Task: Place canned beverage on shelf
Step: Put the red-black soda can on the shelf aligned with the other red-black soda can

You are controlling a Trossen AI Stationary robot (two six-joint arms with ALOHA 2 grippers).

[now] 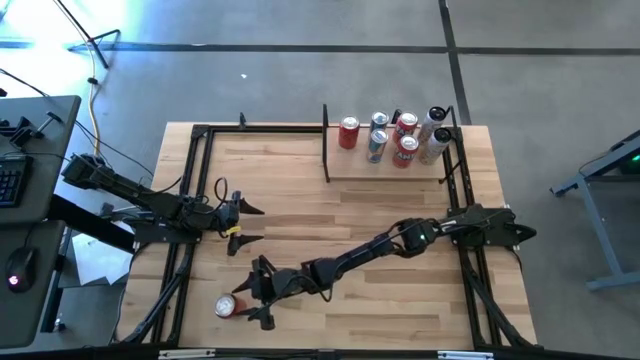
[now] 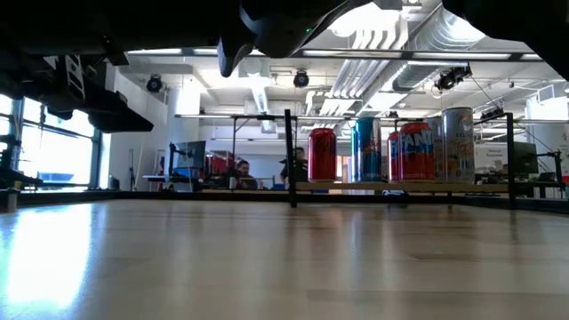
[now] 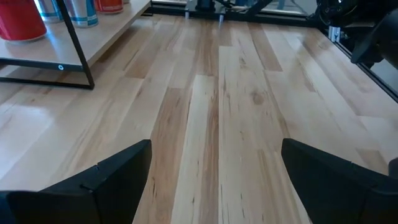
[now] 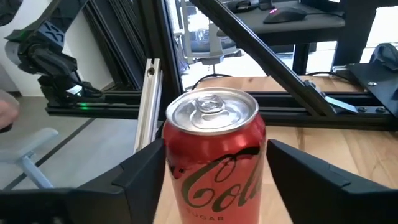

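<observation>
Red cola can (image 4: pixel 211 155) stands between right claw (image 1: pixel 254 294) fingers, lower left, not yet gripped. Next: close, lift, carry to shelf (image 1: pixel 385 172) upper right. Left claw (image 1: pixel 243 224) waits open.

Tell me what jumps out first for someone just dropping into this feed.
The red cola can standing near the table's front left corner, framed between the right gripper's open jaws, which haven't closed on it. Next, the cluster of cans already lined up on the shelf at the table's far side. The left gripper waits open at the left edge.
</observation>
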